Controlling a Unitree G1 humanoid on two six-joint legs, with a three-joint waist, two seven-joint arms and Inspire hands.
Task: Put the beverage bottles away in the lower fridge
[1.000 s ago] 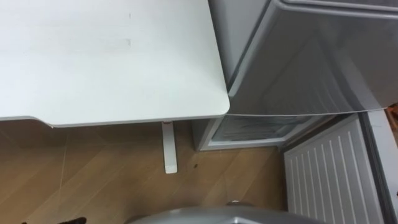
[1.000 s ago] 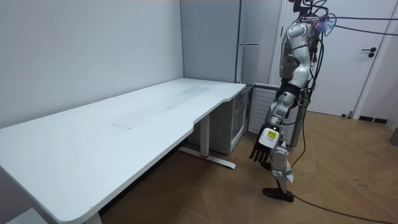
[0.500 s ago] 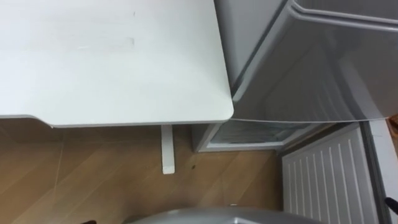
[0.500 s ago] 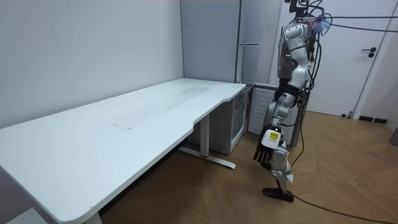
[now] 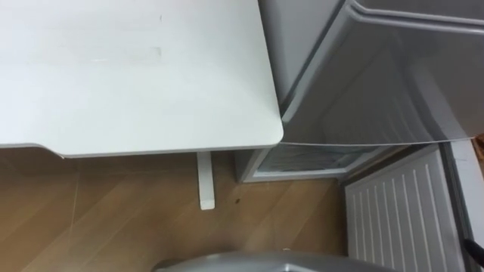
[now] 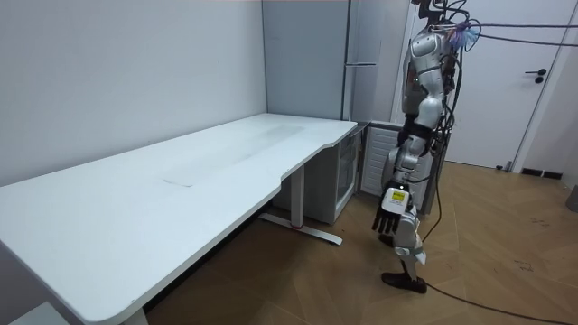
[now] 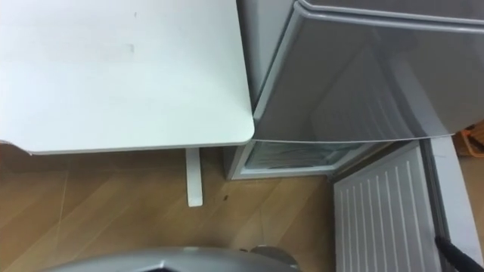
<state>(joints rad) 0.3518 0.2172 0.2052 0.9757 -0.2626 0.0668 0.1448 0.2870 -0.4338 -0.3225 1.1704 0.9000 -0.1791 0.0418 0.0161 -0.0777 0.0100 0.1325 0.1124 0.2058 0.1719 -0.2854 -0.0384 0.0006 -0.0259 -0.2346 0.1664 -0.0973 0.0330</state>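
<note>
At the end of the white desk (image 5: 136, 68), facing the fridge (image 6: 361, 54), the robot stands before the lower fridge (image 5: 310, 160), whose door (image 5: 397, 219) is swung aside, presumably so the compartment can receive bottles. The left hand (image 6: 390, 212) hangs by the thigh, loosely straight and empty. The right hand (image 7: 448, 248) is a dark sliver whose state cannot be told, and where the drinks are cannot be told either.

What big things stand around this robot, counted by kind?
Table: 1
Fridge: 1
Room door: 1
Total: 3
</note>
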